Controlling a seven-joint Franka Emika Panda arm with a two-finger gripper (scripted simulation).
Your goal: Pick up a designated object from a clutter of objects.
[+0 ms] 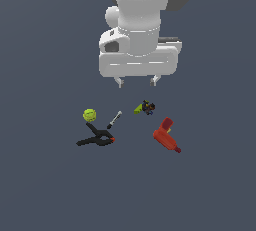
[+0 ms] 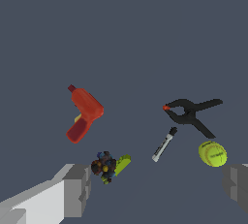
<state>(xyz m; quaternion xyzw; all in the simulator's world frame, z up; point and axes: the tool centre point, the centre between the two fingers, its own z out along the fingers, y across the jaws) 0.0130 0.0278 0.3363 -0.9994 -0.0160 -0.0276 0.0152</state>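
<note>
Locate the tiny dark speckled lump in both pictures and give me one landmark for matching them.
Exterior view: the dark speckled lump lies near the middle, below the open claw, to the exterior view's right of the ball.
Wrist view: the lump shows close to one claw finger.
Shared landmark: the yellow-green wedge touches the lump in both views; the red drill lies nearby.

A plain dark grey worktop (image 1: 45, 185) carries six small items. A tennis ball (image 1: 89, 114), black clamp (image 1: 96, 139) and marker (image 1: 114, 119) lie together; a dark speckled lump (image 1: 148, 107) touches a yellow-green wedge (image 1: 138, 109), a red drill (image 1: 166, 135) nearby.
</note>
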